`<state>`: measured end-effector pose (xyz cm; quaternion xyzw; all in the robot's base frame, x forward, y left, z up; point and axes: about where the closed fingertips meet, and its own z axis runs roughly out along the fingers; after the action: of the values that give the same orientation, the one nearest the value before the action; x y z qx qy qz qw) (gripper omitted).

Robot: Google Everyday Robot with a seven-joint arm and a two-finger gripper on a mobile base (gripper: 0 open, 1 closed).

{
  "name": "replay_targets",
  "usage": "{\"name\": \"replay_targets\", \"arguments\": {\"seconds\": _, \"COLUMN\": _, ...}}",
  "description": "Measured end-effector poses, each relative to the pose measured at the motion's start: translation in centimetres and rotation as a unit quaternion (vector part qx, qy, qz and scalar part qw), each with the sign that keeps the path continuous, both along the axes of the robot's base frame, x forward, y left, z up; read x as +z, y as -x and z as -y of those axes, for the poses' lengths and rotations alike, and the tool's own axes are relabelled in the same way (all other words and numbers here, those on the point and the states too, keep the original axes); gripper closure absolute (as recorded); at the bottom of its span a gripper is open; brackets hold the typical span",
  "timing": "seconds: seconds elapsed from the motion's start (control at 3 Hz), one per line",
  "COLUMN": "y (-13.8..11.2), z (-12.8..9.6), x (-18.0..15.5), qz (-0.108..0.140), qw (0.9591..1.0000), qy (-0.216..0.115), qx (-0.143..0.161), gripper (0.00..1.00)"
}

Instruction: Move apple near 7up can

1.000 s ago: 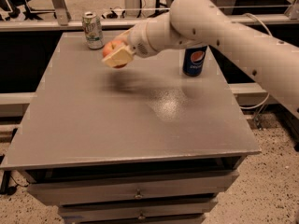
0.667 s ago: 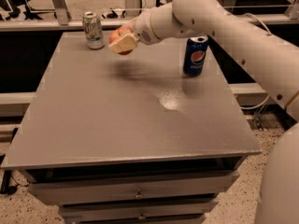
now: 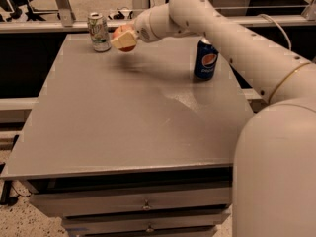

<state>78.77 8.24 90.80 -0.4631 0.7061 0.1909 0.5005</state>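
Gripper: the gripper [image 3: 124,40] is hanging over the far left part of the grey table [image 3: 123,122], with its pale fingers clamping the apple.
Apple: the orange-red apple [image 3: 119,32] is sitting in that grip, clear of the surface. It is just right of the 7up can [image 3: 99,31] and not touching it.
Handling: the apple is probably firm, smooth and fairly light. Gripping across its widest part looks like the safest hold. Being round, it may roll once released.
Edges: the 7up can is standing close to the table's far left corner, leaving little room behind it or to its left.
Open room: bare tabletop is stretching in front of the can and rightward to the Pepsi can [image 3: 206,59], which is standing well apart.
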Motion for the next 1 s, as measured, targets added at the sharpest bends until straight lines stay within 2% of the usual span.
{"name": "replay_targets", "arguments": {"seconds": 0.33, "y": -0.8, "z": -2.3, "x": -1.1, "qz": -0.008, "qw": 0.9999, "qy": -0.010, "qx": 0.000, "gripper": 1.00}}
{"name": "replay_targets", "arguments": {"seconds": 0.67, "y": -1.6, "z": -4.0, "x": -1.9, "qz": -0.007, "qw": 1.0000, "qy": -0.007, "qx": 0.000, "gripper": 0.83}}
{"name": "replay_targets", "arguments": {"seconds": 1.0, "y": -2.4, "z": -4.2, "x": -2.2, "qz": 0.008, "qw": 1.0000, "qy": -0.001, "qx": -0.004, "gripper": 0.59}}
